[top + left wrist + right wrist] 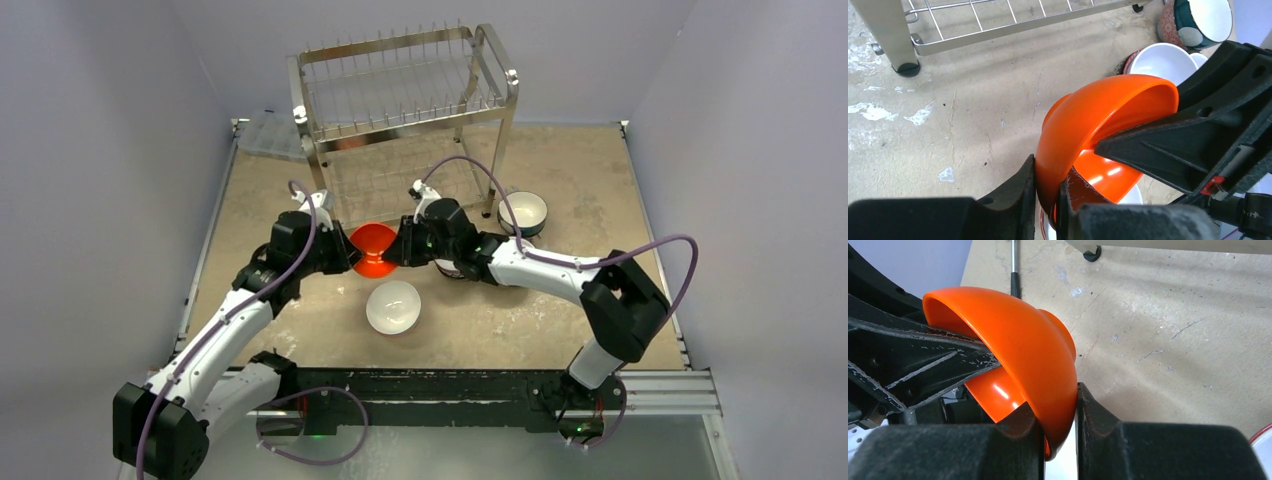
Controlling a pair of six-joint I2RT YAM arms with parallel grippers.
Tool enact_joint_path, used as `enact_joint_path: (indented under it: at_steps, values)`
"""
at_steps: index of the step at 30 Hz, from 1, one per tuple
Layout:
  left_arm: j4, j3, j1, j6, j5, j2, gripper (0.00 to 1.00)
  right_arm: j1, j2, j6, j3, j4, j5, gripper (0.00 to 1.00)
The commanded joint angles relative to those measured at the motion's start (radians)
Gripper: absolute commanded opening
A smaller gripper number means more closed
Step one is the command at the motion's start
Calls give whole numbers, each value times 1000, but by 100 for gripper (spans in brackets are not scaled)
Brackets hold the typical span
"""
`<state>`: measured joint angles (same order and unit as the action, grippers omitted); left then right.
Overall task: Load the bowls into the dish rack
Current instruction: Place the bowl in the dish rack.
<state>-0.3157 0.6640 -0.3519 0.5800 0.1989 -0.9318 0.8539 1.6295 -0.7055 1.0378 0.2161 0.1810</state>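
Observation:
A bright orange bowl hangs tilted on its side above the table, in front of the dish rack. My left gripper is shut on its left rim; in the left wrist view the gripper pinches the bowl wall between both pads. My right gripper clamps the opposite rim; in the right wrist view the gripper has one finger inside the bowl and one outside. A white bowl sits upright on the table just below. The rack's tiers hold nothing.
A teal-patterned bowl stands right of the rack's front leg, also seen as the bowl in the left wrist view. Another white-inside bowl lies under the right arm. A clear plastic box sits left of the rack.

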Motion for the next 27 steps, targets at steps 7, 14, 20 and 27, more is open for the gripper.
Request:
enact_joint_path:
  at_steps: [7,14,20,27]
  values:
    - [180,-34,8,56,173,44,0,0,-220,15,-176,103,116,60]
    - [299,-93,10,102,320,87,0,-11,-454,-59,-359,221,122,97]
    - [522,-162,8,178,474,119,0,-34,-517,-109,-381,301,226,99]
    - [521,-148,8,173,546,115,0,-34,-444,-130,-321,369,292,99]
